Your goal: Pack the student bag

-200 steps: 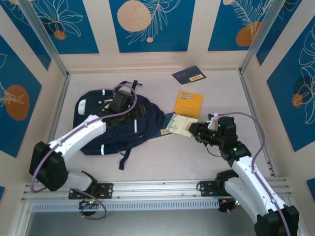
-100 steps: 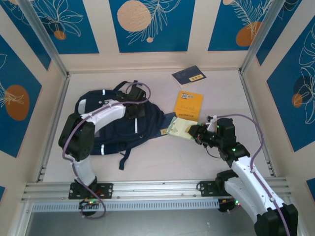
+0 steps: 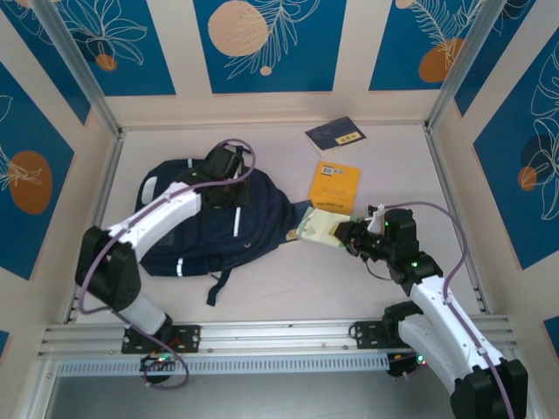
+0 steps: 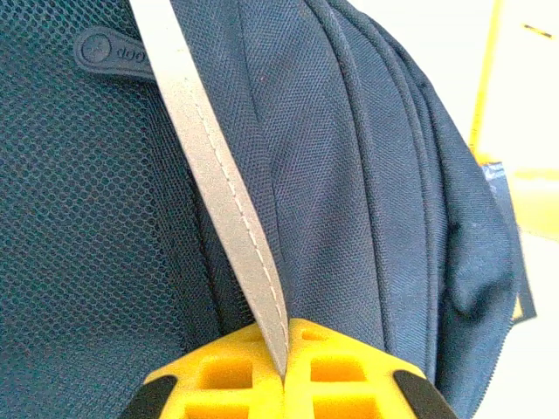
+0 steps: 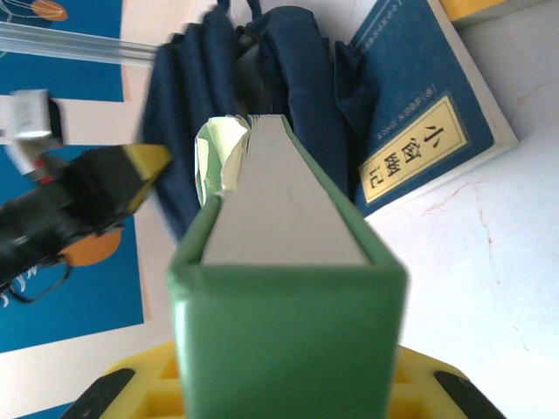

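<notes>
Currently I have the left gripper (image 4: 286, 371) clamped tight on the student bag (image 3: 266, 214). In the left wrist view its yellow fingertips (image 4: 218, 380) meet with the bag's grey reflective stripe (image 4: 223, 192) pinched between them, mesh fabric on one side and plain navy cloth on the other. From above, that gripper sits on the far part of the bag, with the left arm reaching across it from the near left corner. The bag lies flat on the table (image 3: 297, 279), left of centre, with a strap trailing toward the near edge.

My right gripper (image 3: 347, 232) is closed on a green-covered book (image 3: 319, 227), whose free end points at the bag's right side and lies just beside it. In the right wrist view the book stands edge-on between the yellow fingers (image 5: 140, 393). Beyond it I see the bag and a blue book (image 5: 428, 113) with a yellow label, lying against the bag's fabric. An orange book (image 3: 336, 185) lies just beyond the held one, and a navy book (image 3: 335, 133) rests well apart near the far wall.
</notes>
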